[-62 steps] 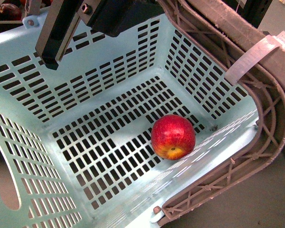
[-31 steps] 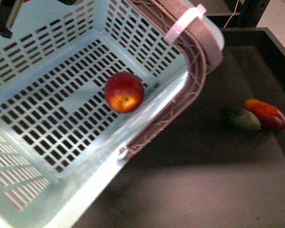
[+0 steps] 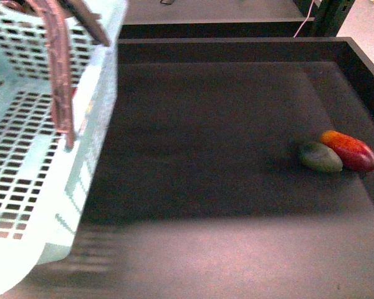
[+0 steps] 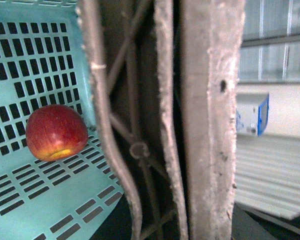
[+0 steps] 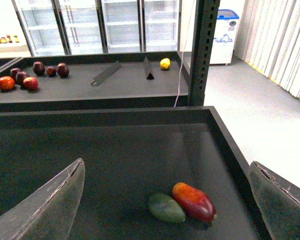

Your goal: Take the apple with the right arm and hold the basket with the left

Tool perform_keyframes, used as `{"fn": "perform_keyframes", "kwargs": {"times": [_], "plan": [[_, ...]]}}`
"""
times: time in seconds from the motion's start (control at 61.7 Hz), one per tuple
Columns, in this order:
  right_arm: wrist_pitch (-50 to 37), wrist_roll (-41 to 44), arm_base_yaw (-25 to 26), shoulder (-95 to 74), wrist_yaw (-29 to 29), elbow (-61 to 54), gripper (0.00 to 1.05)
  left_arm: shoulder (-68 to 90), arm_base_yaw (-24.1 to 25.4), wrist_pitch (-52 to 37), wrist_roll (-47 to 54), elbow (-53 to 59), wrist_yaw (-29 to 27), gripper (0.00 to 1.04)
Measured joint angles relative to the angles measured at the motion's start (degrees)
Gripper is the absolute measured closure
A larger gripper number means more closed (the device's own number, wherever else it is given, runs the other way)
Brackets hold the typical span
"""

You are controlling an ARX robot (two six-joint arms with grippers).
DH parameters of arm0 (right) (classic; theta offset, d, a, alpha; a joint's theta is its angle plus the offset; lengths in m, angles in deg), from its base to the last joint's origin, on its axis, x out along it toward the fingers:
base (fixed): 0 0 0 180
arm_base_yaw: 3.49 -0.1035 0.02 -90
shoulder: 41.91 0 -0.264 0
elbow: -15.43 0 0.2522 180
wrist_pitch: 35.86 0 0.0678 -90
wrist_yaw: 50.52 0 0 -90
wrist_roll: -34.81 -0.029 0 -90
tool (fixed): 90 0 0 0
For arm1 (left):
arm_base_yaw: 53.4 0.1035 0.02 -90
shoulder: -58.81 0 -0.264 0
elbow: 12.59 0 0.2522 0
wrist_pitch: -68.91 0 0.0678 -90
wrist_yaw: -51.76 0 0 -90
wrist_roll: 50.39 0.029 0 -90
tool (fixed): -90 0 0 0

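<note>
Right gripper (image 5: 166, 165) hangs spread wide above the black tray (image 5: 90, 150), with nothing between its 2 fingers (image 5: 55, 200). The left wrist view is filled by the brown handle (image 4: 210, 120) of the pale blue basket (image 4: 35, 50). The left gripper is closed on that handle, carrying the basket. The apple (image 4: 56, 132) rests on the basket's slotted floor, close to the wall under the handle. In the front view the basket is tilted and blurred at the left edge — well apart from 2 fruits touching each other on the tray's right side — a dark green fruit (image 3: 320, 157) and an oblong red-orange fruit (image 3: 349, 150).
</note>
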Motion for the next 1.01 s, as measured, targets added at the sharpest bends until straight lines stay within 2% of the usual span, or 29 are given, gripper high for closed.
{"fn": "perform_keyframes", "kwargs": {"times": [0.081,0.276,0.616,0.908,1.005], "plan": [[0.0,0.0,0.0,0.0,0.0,0.0,0.09,1.7,5.1,-1.0,0.5,1.9,1.3,0.88],[0.0,0.0,0.0,0.0,0.0,0.0,0.09,5.7,8.9,-3.8,-2.0,6.7,4.6,0.88],[0.0,0.0,0.0,0.0,0.0,0.0,0.09,8.2,8.1,-8.7,-3.5,11.5,5.0,0.88],[0.0,0.0,0.0,0.0,0.0,0.0,0.09,8.6,7.3,-9.3,-3.2,13.3,7.5,0.88],[0.0,0.0,0.0,0.0,0.0,0.0,0.09,7.4,7.3,-7.9,-2.6,13.9,9.0,0.74]]}}
